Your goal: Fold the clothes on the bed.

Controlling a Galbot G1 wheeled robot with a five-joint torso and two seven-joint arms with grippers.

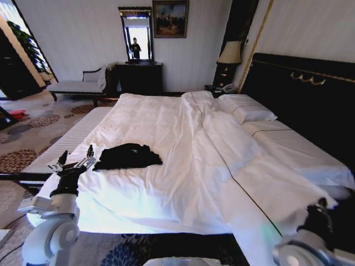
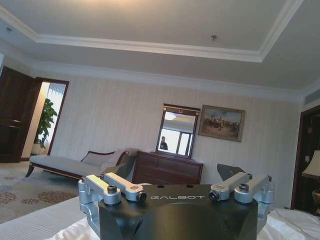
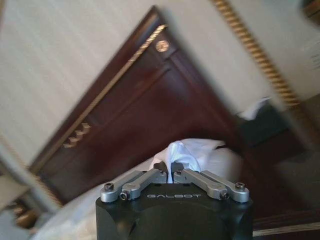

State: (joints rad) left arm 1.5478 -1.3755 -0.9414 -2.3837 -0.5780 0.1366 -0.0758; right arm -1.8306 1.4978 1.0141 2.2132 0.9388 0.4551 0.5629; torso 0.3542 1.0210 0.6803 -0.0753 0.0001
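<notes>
The left claw [image 2: 177, 192] is showing a matte black housing with "GALBOT" printed in pale letters on its face. Silver metal linkage bars are sitting on top of the housing, each fastened by dark round-headed screws at the pivots. One left-side link is carrying a pale yellowish pad.

The right claw [image 3: 172, 175] is presenting the same black body, the same "GALBOT" marking and matching silver links with dark screws.

In the head view, each arm is displaying a black forearm section joined to rounded, glossy light-grey joint covers. The left claw's fingers [image 1: 89, 152] are appearing slim and dark-tipped.
</notes>
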